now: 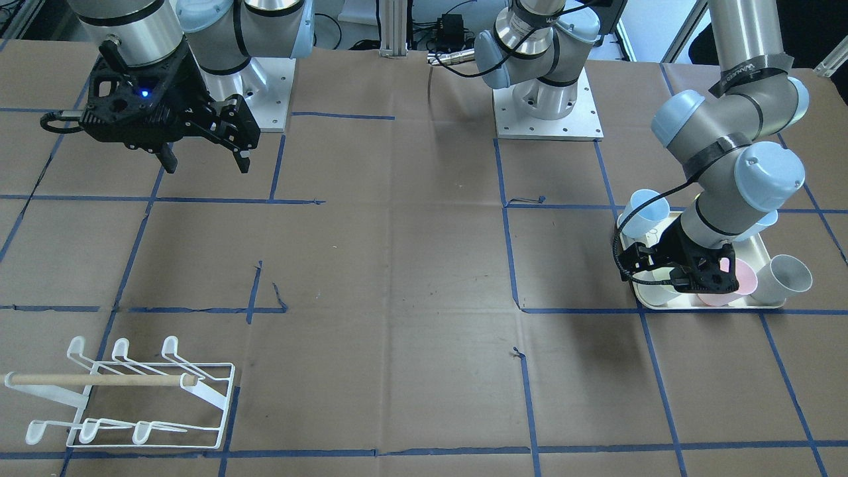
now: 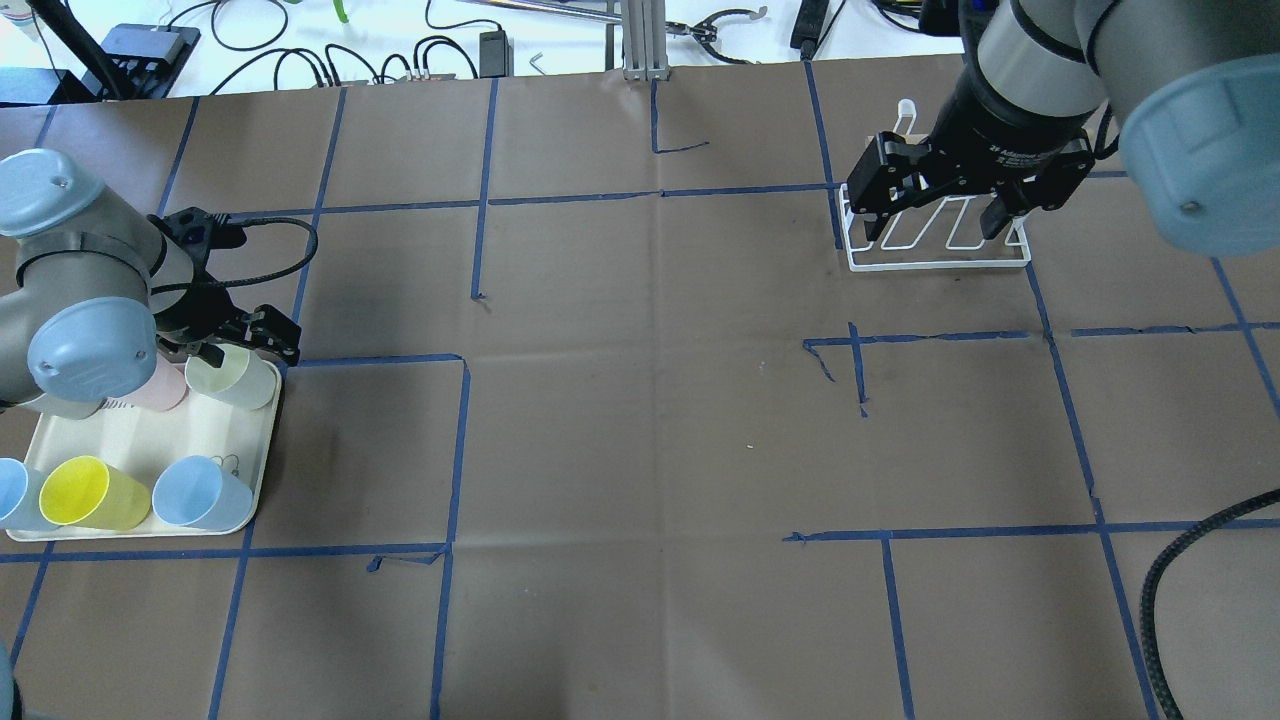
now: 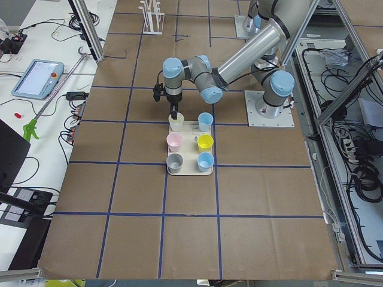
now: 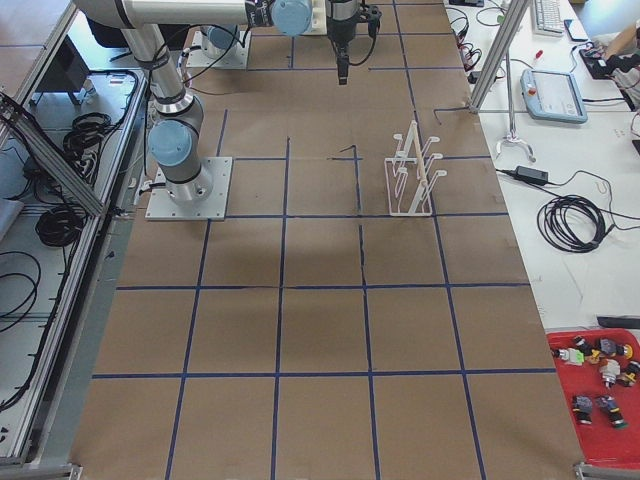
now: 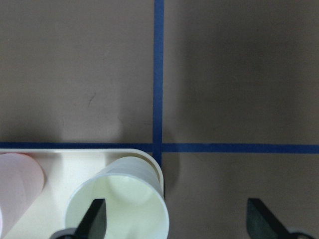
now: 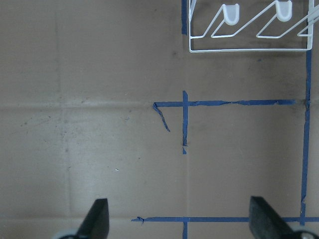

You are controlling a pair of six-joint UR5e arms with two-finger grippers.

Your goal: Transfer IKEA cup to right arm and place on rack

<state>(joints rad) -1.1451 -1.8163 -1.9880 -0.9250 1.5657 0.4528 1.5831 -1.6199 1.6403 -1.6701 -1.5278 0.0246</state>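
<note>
The IKEA cup (image 5: 119,199) is pale yellow-green and stands upright in the far corner of the cream tray (image 2: 140,440). My left gripper (image 5: 179,221) is open and low over it. One finger hovers over the cup (image 2: 232,378), the other hangs outside past the tray's edge. The right arm (image 1: 132,26) holds my right gripper (image 1: 207,165) open and empty, high above the table. In the overhead view the right gripper (image 2: 932,230) overlaps the white wire rack (image 2: 940,250). The rack (image 1: 132,391) carries no cup.
The tray also holds a pink cup (image 2: 160,390), a yellow cup (image 2: 90,492), two blue cups (image 2: 200,495) and a grey cup (image 1: 785,278). Brown paper with blue tape lines (image 2: 660,192) covers the table. Cables and tools lie beyond its far edge (image 2: 450,50).
</note>
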